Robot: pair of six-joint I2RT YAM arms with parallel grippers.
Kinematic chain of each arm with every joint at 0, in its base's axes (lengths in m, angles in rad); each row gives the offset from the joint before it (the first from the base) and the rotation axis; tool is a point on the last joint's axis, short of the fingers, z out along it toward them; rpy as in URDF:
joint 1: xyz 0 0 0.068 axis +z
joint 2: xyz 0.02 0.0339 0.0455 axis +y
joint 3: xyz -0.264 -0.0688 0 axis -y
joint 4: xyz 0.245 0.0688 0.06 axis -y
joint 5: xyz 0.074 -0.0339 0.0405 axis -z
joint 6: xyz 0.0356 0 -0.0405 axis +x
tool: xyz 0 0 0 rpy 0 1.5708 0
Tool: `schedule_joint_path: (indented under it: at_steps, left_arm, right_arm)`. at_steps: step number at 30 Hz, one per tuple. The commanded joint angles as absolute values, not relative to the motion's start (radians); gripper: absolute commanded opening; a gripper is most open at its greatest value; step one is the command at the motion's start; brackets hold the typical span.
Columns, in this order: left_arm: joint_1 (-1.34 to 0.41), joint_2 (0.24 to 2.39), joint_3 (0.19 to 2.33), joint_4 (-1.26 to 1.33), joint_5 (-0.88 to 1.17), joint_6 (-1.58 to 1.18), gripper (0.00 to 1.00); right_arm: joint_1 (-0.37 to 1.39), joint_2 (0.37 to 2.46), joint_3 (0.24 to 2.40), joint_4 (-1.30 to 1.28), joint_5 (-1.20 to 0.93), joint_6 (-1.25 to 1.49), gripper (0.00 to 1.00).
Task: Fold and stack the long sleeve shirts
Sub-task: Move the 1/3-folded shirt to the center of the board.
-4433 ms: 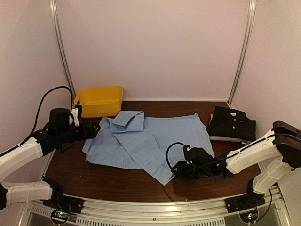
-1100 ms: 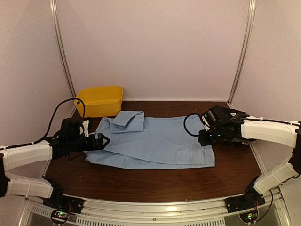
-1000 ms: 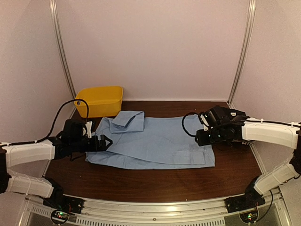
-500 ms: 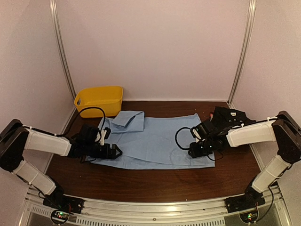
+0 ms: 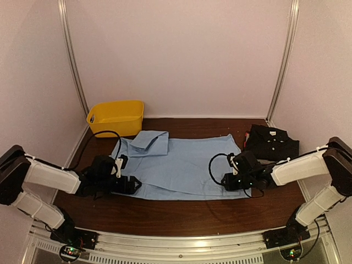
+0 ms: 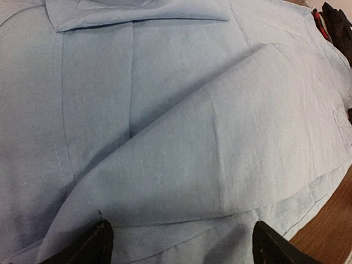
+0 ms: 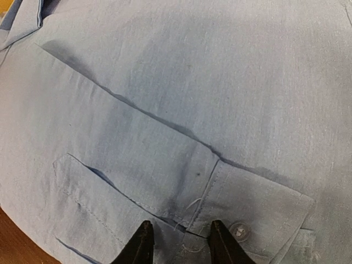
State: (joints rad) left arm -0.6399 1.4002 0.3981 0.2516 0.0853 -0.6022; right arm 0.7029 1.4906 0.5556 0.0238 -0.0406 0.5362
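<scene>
The light blue shirt (image 5: 181,165) is thin woven cotton by the look of it. I judge it light, limp and easily creased, so it should drag and sag rather than slide as one piece. Its firmer parts are the best holds: the stitched hem, the collar (image 5: 151,138) and the doubled cuff (image 7: 258,212) with its small button (image 7: 238,230). A pinch that takes all the layers at the near edge, one at each end, would lift it evenly. A pinch on the top layer alone would likely undo the fold.

The shirt lies flat and spread across the middle of the table (image 5: 176,212), with its collar end toward the left. One sleeve (image 6: 220,148) is laid slantwise over the body, and there are only soft wrinkles.

The left gripper (image 5: 136,183) sits low at the shirt's near-left corner. Its jaws are spread wide, with the sleeve's folded edge just ahead of and between the fingertips, and nothing is held. The right gripper (image 5: 226,181) is low at the near-right corner. Its jaws are narrow but parted, and the cuff lies directly ahead of the tips. No cloth looks pinched between them.

Beyond the right hand, on its outer side, a black shirt (image 5: 272,144) lies folded. Far beyond the left hand stands a yellow bin (image 5: 116,116).
</scene>
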Motion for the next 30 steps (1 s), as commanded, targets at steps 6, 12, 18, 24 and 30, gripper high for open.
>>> schedule_joint_path:
  at_steps: [6,12,18,24,30]
  left_arm:
    - [-0.78,1.201,0.228,0.048,-0.061,-0.782,0.88]
    - [-0.865,1.025,0.174,-0.077,-0.094,-0.904,0.88]
    - [-0.916,0.815,0.207,-0.207,-0.16,-0.925,0.87]
    - [-0.914,0.765,0.35,-0.255,-0.321,-0.829,0.94]
    - [-0.891,0.99,0.556,-0.242,-0.418,-0.648,0.98]
  right_arm:
    - [0.858,1.397,0.391,-0.149,0.013,0.727,0.36]
    - [0.998,1.312,0.367,-0.236,0.064,0.866,0.37]
    - [1.022,1.24,0.407,-0.35,0.137,0.873,0.38]
    - [1.014,1.259,0.577,-0.457,0.225,0.792,0.41]
    - [0.987,1.347,0.72,-0.501,0.267,0.698,0.42]
